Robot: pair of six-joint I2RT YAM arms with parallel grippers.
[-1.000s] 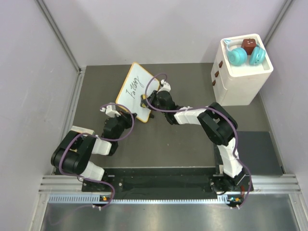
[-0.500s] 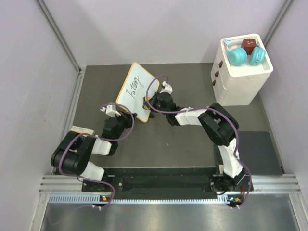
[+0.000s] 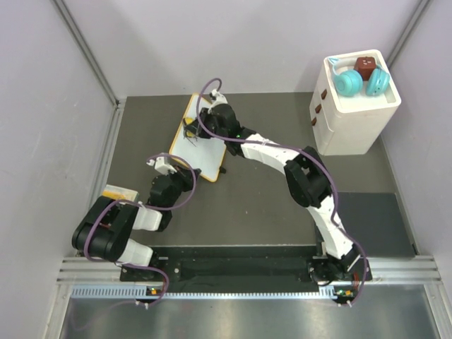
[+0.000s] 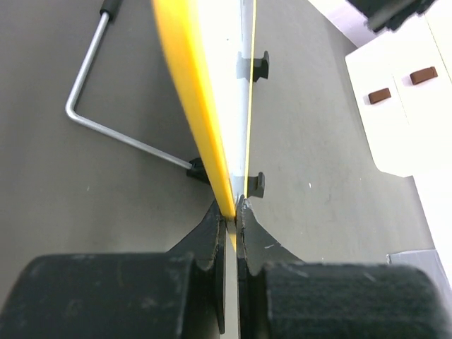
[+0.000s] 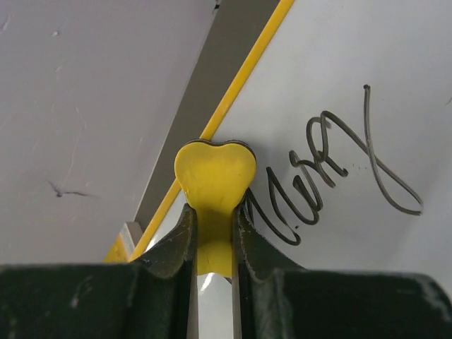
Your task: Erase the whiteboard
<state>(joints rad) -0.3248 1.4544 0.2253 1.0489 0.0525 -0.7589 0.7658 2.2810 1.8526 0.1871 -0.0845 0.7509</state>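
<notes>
Top external: right arm stretched over the whiteboard — right jaws pinching a yellow piece — left jaws clamping its edge.

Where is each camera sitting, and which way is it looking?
Top camera: up high behind the arms, looking down at the table; both arms show, and the whiteboard.
Left wrist camera: on the left arm, looking along the left claw, shut on the whiteboard's yellow edge.
Right wrist camera: on the right arm, facing the board's writing; the right claw pinches a yellow piece.
Shared: all three see the whiteboard.
</notes>
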